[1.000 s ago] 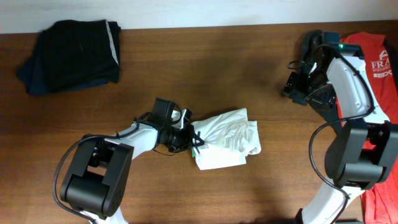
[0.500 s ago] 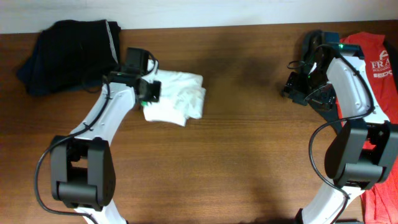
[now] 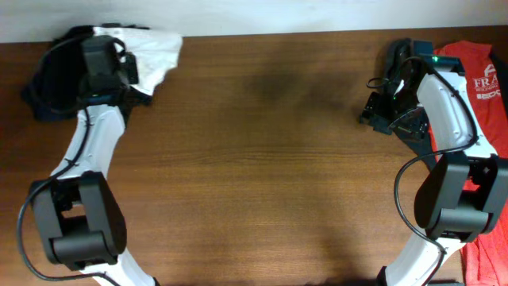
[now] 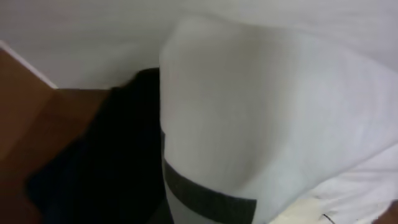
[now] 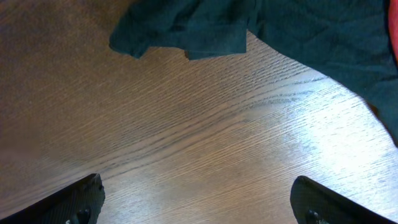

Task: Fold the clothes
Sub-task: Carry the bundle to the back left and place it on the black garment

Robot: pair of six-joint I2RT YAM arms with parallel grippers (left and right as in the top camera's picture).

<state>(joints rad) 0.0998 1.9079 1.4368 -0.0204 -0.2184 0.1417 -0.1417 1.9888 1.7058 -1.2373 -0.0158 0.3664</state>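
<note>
My left gripper [image 3: 127, 70] is at the table's back left corner, shut on a folded white garment [image 3: 155, 49], and holds it over a pile of black clothes [image 3: 44, 91]. In the left wrist view the white garment [image 4: 267, 106] fills the frame and hides the fingers, with the black clothes [image 4: 106, 155] below it on the left. My right gripper [image 3: 375, 111] is open and empty over bare table near the back right; its fingers [image 5: 199, 208] stand wide apart. A dark teal garment [image 5: 249, 25] lies just beyond them.
A red shirt with white lettering [image 3: 486, 79] lies along the right edge of the table, next to the dark teal garment [image 3: 401, 52]. The wooden table [image 3: 262, 159] stretches between the two arms. A white wall runs along the back edge.
My left gripper has carried the white garment from the middle of the table up and left to the black pile at the back corner. The right arm has not moved.
</note>
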